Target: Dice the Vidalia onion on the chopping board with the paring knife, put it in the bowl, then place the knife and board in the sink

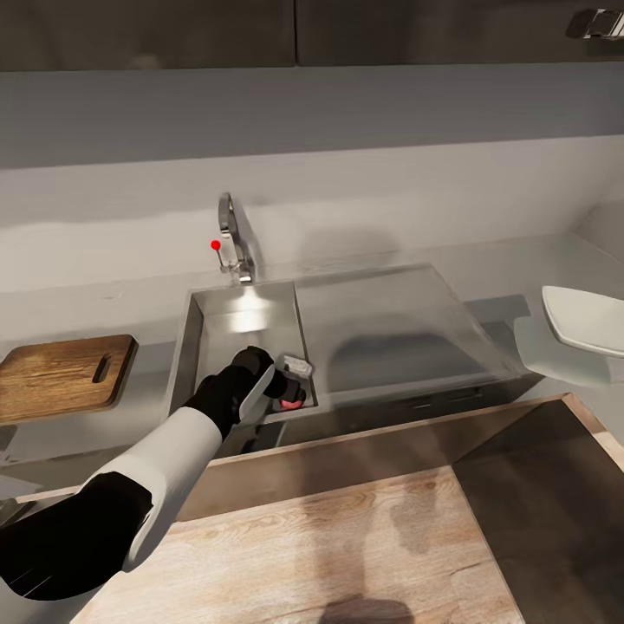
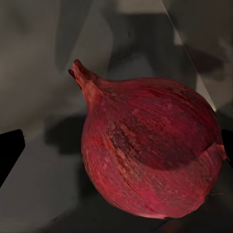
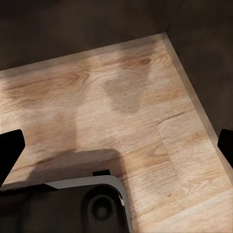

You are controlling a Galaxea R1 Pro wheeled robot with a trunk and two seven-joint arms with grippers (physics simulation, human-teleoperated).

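Observation:
My left gripper (image 1: 292,388) reaches down into the near right corner of the sink (image 1: 227,322). Its fingers stand on either side of the Vidalia onion (image 1: 295,399), a reddish-pink bulb lying on the basin floor. In the left wrist view the onion (image 2: 150,155) sits between the two dark fingertips (image 2: 9,150), close to one and apart from the other, so the gripper is open. The brown chopping board (image 1: 61,374) lies on the countertop (image 1: 95,290) left of the sink. The white bowl (image 1: 589,322) stands at the far right. The paring knife and diced onion are out of view.
The chrome tap (image 1: 229,236) with its red knob (image 1: 215,245) rises behind the basin; the flat drainboard (image 1: 390,316) lies to its right. My right gripper (image 3: 116,145) hangs open over the pale wood floor (image 3: 145,97), above the robot's base (image 3: 92,204).

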